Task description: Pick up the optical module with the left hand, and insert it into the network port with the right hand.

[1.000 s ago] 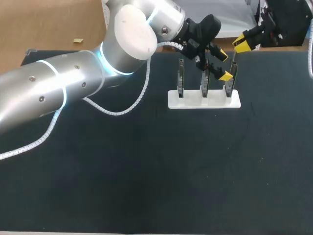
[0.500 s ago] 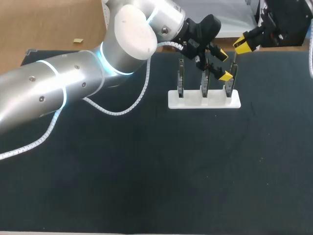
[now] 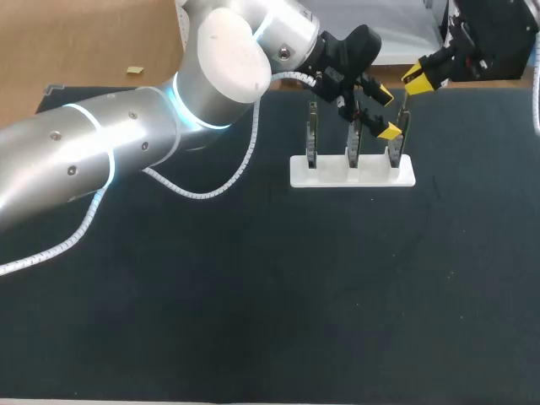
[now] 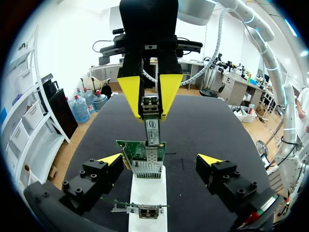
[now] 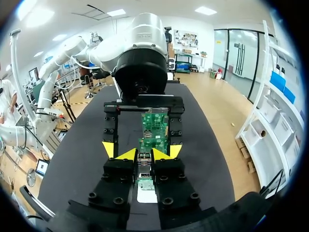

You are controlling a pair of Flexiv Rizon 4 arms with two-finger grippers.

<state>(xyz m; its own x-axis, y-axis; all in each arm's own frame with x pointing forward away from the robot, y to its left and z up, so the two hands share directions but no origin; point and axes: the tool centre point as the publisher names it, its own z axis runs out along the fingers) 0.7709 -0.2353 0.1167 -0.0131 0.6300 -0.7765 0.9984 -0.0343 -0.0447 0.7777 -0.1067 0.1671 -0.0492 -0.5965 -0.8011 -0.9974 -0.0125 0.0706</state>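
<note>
We saw a wide worktop point(image 3: 253, 321) covered by a matt black mat point(image 3: 439, 278) that ran almost from side to side. Small pale specks dotted the mat, mostly toward the worktop's right half. The light on it was soft and even, with only faint shadows. Beyond the mat's far left edge lay a bare brown surface point(image 3: 84, 42), and on it, just past that edge, sat a small yellowish scrap point(image 3: 135, 70). Along the worktop's near edge a thin pale strip point(image 3: 253, 402) showed.
</note>
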